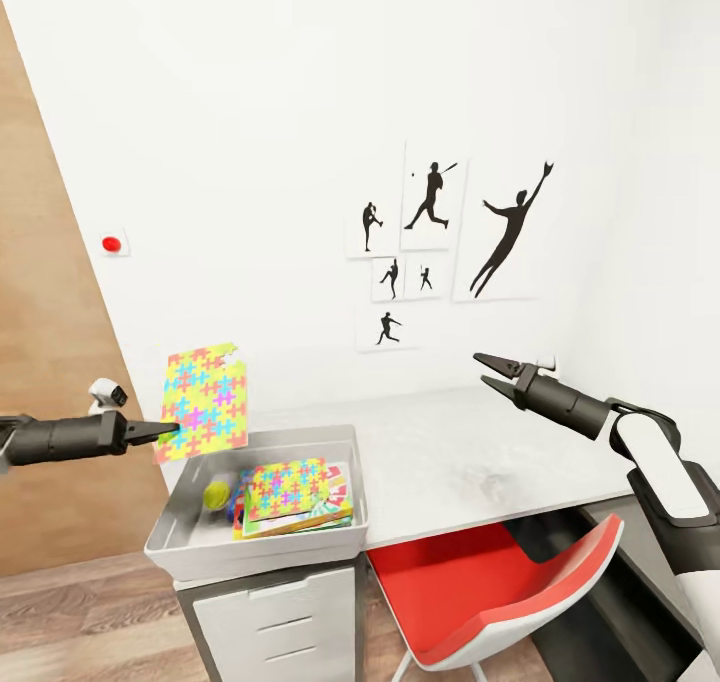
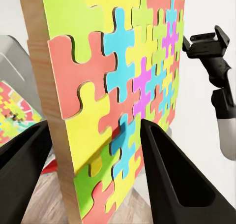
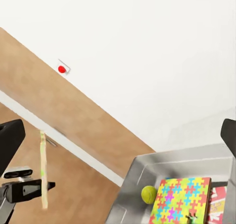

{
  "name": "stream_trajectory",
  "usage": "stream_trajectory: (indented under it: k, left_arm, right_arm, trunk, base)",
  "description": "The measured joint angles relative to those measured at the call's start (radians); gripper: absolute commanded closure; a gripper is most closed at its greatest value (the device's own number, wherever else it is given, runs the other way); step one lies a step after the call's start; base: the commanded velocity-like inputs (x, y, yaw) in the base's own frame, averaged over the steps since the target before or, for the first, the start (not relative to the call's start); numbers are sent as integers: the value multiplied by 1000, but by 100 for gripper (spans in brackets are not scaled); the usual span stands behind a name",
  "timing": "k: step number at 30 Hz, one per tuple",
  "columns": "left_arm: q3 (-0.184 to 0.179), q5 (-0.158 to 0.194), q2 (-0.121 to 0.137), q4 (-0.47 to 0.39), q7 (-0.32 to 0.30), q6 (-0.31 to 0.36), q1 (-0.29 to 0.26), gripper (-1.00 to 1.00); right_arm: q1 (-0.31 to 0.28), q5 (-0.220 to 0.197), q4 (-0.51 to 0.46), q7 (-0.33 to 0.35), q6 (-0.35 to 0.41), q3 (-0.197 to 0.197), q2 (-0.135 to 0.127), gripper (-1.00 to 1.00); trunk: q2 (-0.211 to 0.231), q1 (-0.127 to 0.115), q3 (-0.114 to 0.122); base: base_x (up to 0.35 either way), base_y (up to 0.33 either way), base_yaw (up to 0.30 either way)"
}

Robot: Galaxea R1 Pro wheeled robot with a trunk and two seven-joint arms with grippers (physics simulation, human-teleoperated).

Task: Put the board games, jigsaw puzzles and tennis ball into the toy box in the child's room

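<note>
The left gripper (image 1: 165,428) is clamped on a jigsaw puzzle (image 1: 203,403), holding it upright beside the toy box (image 1: 190,552). That box, on the counter (image 1: 470,462), contains the tennis ball (image 1: 216,494) and a second puzzle (image 1: 287,487) on stacked games. The right gripper (image 1: 490,372) hangs parted over the counter.

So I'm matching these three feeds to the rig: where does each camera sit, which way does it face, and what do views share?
Head view: on the robot's head, looking forward and down at the light-grey desk and shallow grey toy box; both arms show.
Left wrist view: near the left gripper, looking along its black fingers at the held multicoloured jigsaw slab.
Right wrist view: on the right arm, facing the toy box, with the yellow-green tennis ball inside.
Shared: all three show the held slab.
</note>
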Motion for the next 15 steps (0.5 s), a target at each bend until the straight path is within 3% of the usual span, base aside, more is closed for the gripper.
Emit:
stream_trajectory:
  k: [2, 9, 15]
  left_arm:
    - [-2, -15, -17, 1, 0, 0, 0, 100]
    - [-4, -118, -136, 28, 81, 0, -20, 100]
    - [-2, -152, -190, 141, 199, 0, -88, 100]
  right_arm:
    - [0, 0, 0, -1, 0, 1, 0, -100]
    - [0, 0, -1, -16, 0, 3, 1, -100]
    - [-3, -2, -9, -72, 3, 2, 1, -100]
  trunk:
    - [0, 0, 0]
    - [0, 0, 0]
    - [0, 0, 0]
  base:
    - [0, 0, -1]
    - [0, 0, 0]
    - [0, 0, 0]
